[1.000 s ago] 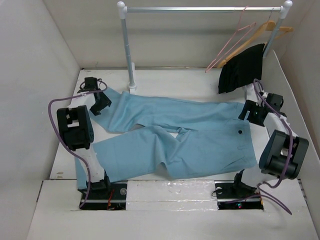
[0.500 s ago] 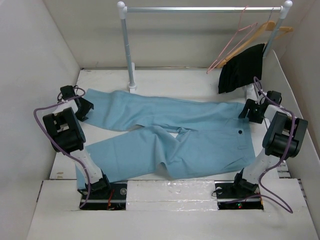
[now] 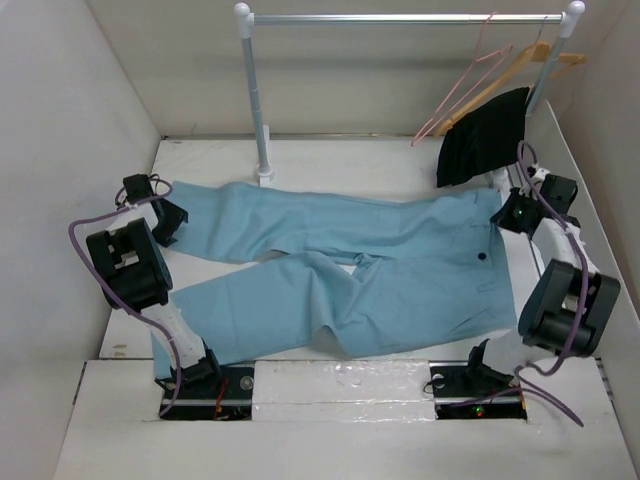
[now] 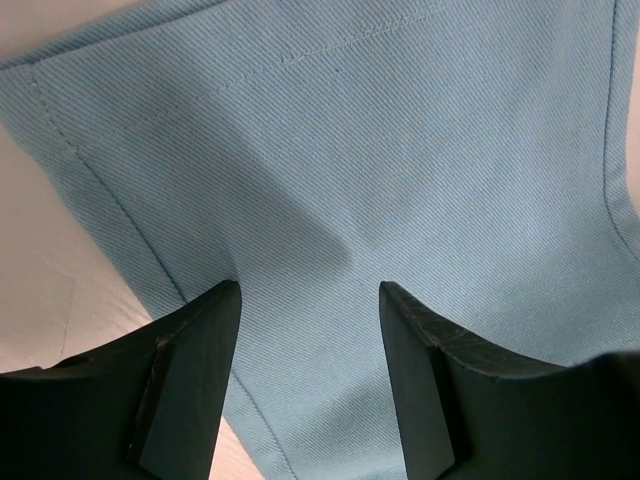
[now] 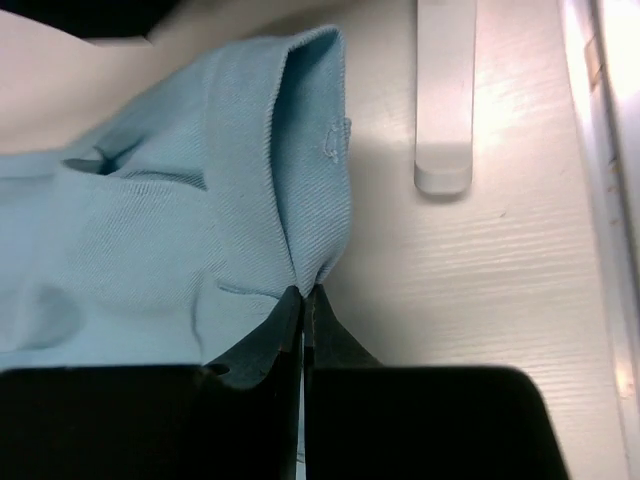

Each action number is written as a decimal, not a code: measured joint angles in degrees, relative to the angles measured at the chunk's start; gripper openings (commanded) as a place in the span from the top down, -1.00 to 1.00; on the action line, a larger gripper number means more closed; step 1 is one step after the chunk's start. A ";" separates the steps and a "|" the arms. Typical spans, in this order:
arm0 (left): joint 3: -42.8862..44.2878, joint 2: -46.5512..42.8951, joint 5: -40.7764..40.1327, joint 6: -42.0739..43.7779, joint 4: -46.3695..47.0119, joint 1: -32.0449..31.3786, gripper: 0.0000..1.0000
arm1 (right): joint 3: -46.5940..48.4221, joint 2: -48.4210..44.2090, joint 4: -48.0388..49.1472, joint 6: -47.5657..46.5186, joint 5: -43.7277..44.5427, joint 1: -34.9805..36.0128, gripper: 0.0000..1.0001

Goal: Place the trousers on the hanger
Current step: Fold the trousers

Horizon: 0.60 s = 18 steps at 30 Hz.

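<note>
The light blue trousers point(image 3: 330, 270) lie flat across the table, waistband to the right and legs to the left. My right gripper point(image 3: 512, 212) is at the far corner of the waistband. In the right wrist view this gripper point(image 5: 305, 292) is shut on a pinched fold of the waistband point(image 5: 300, 180). My left gripper point(image 3: 168, 215) is at the hem of the far leg. Seen from the left wrist, it point(image 4: 310, 292) is open, with the leg cloth point(image 4: 400, 150) lying flat under the gap. An empty pink wire hanger point(image 3: 465, 80) hangs on the rail at the back right.
A wooden hanger point(image 3: 535, 55) beside the pink one carries a black garment point(image 3: 485, 135), just behind my right gripper. The rail point(image 3: 400, 18) stands on a post point(image 3: 256, 100) behind the trousers. The rack's white foot point(image 5: 445, 100) lies close to the waistband. Walls close both sides.
My right gripper has shut on the waistband corner after shifting a little toward the back. The left arm swung left to the leg hem, then held still.
</note>
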 measured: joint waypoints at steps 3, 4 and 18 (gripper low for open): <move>-0.33 -0.20 -0.07 -0.13 -0.04 0.02 -0.06 | 0.00 -7.56 0.52 1.33 0.17 0.02 1.00; -0.35 -0.22 -0.07 -0.22 -0.07 0.02 -0.06 | 0.07 -9.31 0.61 1.64 0.85 -0.15 1.00; 0.26 -5.77 0.37 -1.70 -4.09 -3.45 -0.25 | 8.17 -0.31 -3.58 3.23 4.76 -5.81 -0.58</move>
